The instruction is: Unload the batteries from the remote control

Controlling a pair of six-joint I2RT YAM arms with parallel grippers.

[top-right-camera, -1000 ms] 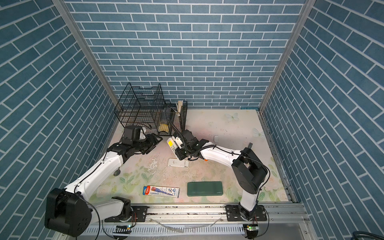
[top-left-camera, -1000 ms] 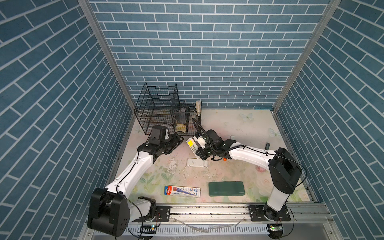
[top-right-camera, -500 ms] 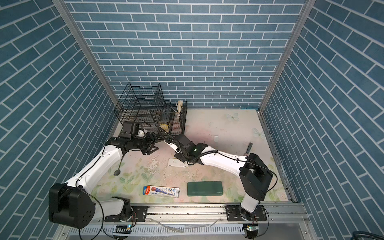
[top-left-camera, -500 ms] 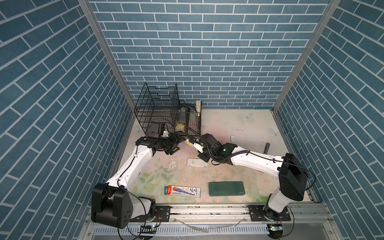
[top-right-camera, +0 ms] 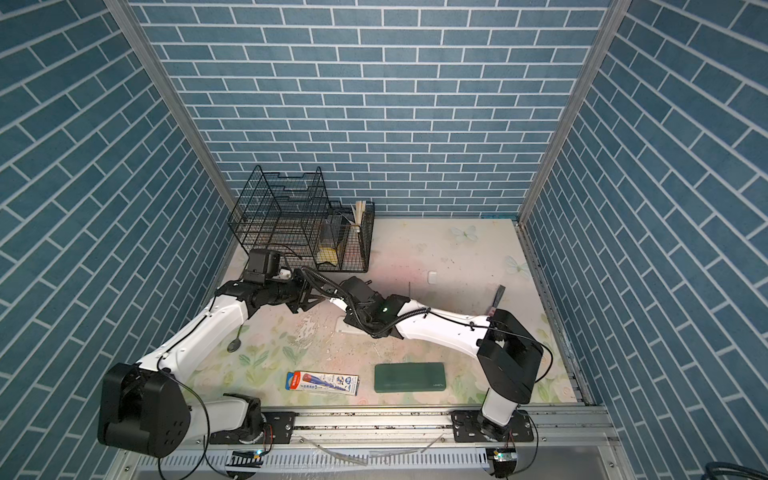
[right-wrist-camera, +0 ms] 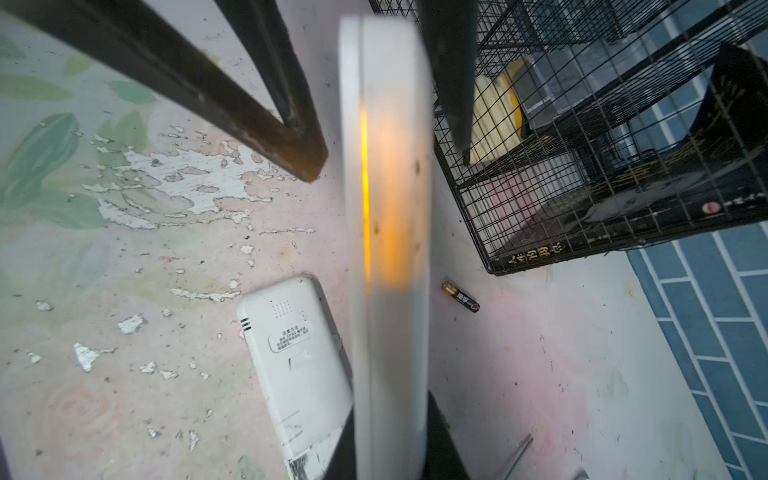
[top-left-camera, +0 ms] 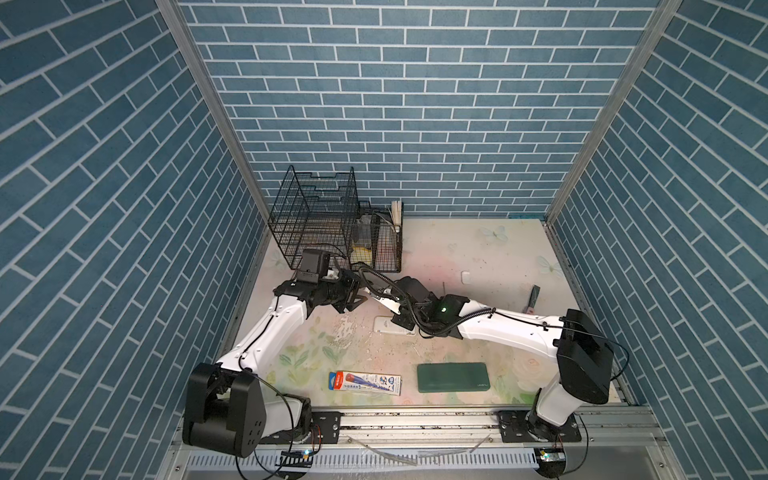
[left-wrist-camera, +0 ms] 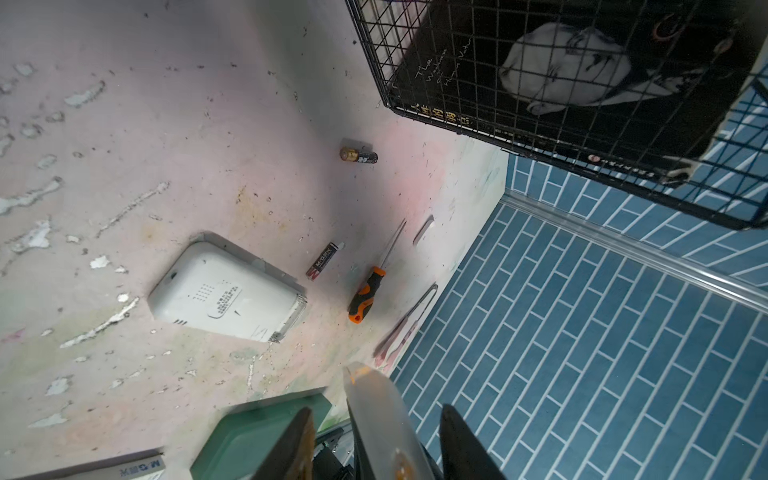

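My right gripper [right-wrist-camera: 390, 451] is shut on the white remote control [right-wrist-camera: 386, 174] and holds it edge-on above the table; an orange-yellow strip runs along its side. My left gripper [left-wrist-camera: 376, 409] stands open round the remote's far tip [left-wrist-camera: 370, 399], one finger on each side with a gap showing. In both top views the two grippers meet by the wire baskets [top-left-camera: 361, 297] [top-right-camera: 324, 296]. One of the batteries [left-wrist-camera: 358, 156] [right-wrist-camera: 460, 296], black with a gold end, lies on the table near the basket. A second small dark cylinder [left-wrist-camera: 324, 261] with a red-marked end lies farther off.
A white flat device [top-left-camera: 395, 325] [left-wrist-camera: 224, 291] lies face down under the arms. An orange-and-black screwdriver [left-wrist-camera: 368, 293], tweezers [left-wrist-camera: 409, 320] and a small white cover [top-left-camera: 465, 276] lie to the right. Wire baskets [top-left-camera: 316, 224] stand behind; a green case [top-left-camera: 453, 377] and pen box [top-left-camera: 365, 383] in front.
The right arm has raised the remote a little and turned it. The left gripper has turned to meet it, and its jaws have narrowed round the remote's tip.
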